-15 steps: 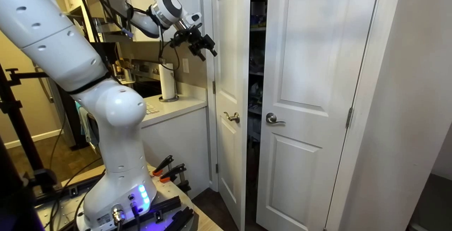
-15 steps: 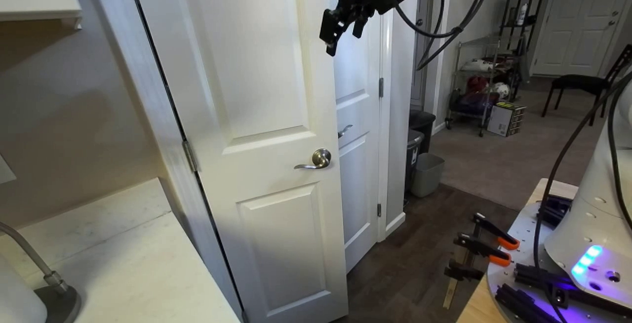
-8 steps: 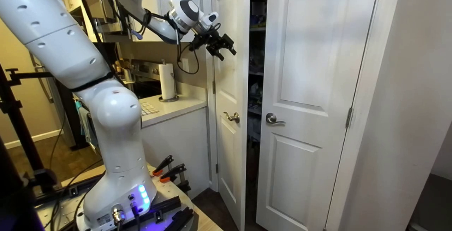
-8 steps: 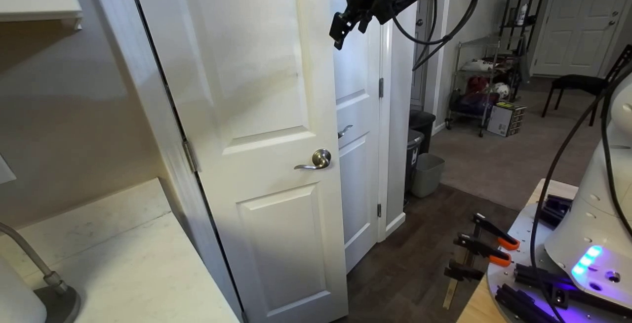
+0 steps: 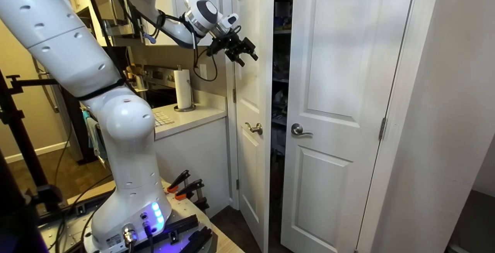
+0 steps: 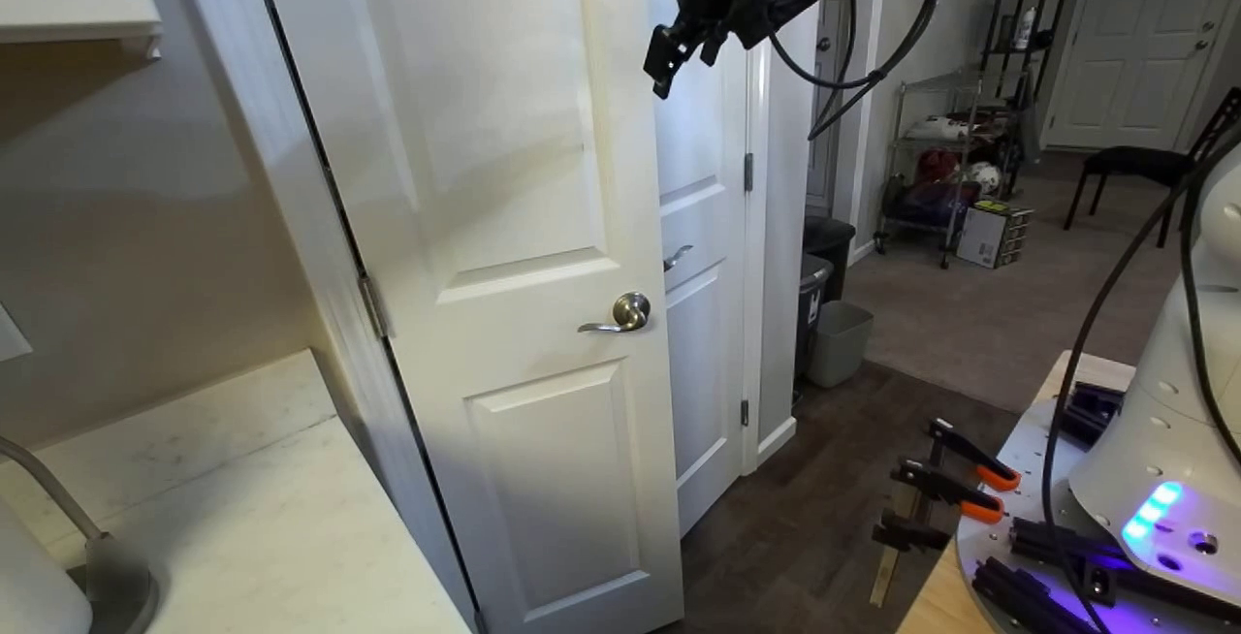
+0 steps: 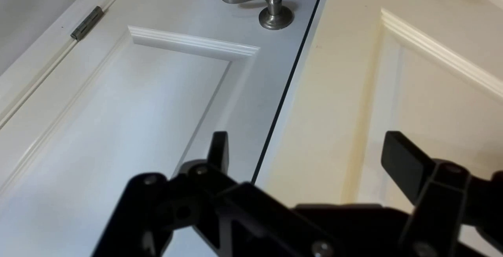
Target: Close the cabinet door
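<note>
Spread and empty, the jaws hang near the free edge of the door, ajar and hinged at left in both exterior views. Best to push gently there, above its lever, following the swing and sparing the other leaf beyond.

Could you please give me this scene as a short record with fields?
Cabinet door: standing open, hinged along its left edge in both exterior views
Door handle: metal lever near the free edge
Matching door: beside it, with a dark gap between the two in an exterior view
Inside: shelves, contents too dim to name
Gripper: near the doors, jaws apart, holding nothing, no contact visible
Counter: paper towel roll standing on it
Task status: cabinet door not yet closed
</note>
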Motion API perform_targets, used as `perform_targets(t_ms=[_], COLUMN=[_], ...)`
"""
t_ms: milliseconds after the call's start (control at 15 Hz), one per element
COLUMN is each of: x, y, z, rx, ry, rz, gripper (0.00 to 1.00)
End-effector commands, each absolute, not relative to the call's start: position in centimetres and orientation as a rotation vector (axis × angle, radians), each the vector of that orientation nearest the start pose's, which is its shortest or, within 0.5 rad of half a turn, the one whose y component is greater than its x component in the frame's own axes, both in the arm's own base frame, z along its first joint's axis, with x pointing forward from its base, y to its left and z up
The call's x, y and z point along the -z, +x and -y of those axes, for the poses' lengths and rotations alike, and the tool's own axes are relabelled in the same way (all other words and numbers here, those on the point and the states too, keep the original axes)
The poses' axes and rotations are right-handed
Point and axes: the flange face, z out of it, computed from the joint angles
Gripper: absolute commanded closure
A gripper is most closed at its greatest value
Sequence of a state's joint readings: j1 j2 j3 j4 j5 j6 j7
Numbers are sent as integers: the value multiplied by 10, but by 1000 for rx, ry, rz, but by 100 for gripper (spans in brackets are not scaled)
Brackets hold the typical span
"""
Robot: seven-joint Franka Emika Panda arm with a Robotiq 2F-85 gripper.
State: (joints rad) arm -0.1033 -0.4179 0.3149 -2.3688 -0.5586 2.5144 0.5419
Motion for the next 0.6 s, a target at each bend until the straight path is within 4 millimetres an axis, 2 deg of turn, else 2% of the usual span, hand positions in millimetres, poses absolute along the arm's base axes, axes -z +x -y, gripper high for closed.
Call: perform_targets(t_ms=[0,267,533], x=[-525,-514,-500], y=[457,473,484], z=[-123,-128,-113], rx=[1281,1424,1498], ry=[-3211,-3149,-3180], rz=[14,-106,-157], gripper=[0,0,0])
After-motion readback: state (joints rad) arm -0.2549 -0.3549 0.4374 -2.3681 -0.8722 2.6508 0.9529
